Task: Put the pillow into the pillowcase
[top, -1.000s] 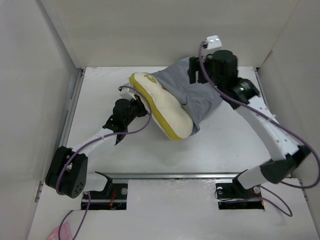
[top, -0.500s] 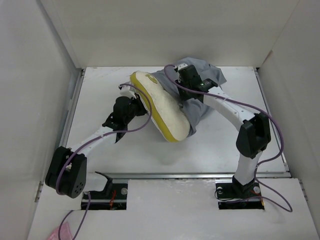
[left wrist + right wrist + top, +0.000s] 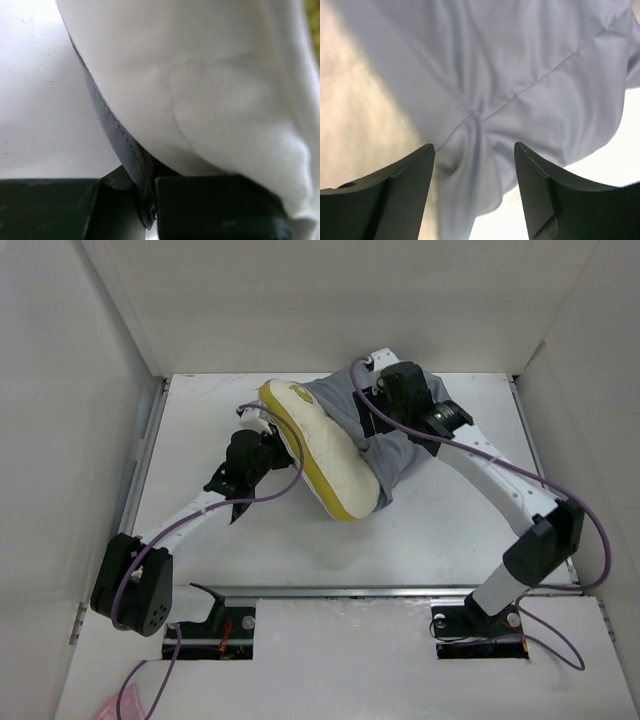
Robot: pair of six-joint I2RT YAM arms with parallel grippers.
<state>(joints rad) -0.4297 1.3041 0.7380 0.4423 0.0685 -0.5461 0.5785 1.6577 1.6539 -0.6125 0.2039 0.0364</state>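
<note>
The cream pillow (image 3: 325, 455) with its yellow edge stands tilted on the table, its far half inside the grey pillowcase (image 3: 400, 435). My left gripper (image 3: 270, 447) is at the pillow's left side, shut on the pillowcase's stitched hem (image 3: 122, 145); the white pillow (image 3: 210, 85) bulges right above my fingers (image 3: 215, 205). My right gripper (image 3: 385, 418) hovers open over the bunched grey pillowcase (image 3: 530, 75), with the pillow's cream face (image 3: 355, 115) at the left. In the right wrist view the gripper (image 3: 474, 146) holds nothing.
The white table (image 3: 460, 520) is boxed in by white walls at the left (image 3: 80, 440), back and right. A metal rail (image 3: 400, 591) runs along the near edge by the arm bases.
My right arm has swung over the pillowcase, folding in to the left and then stretching back out to the right; its gripper stays above the grey cloth. The left arm and pillow have barely moved.
</note>
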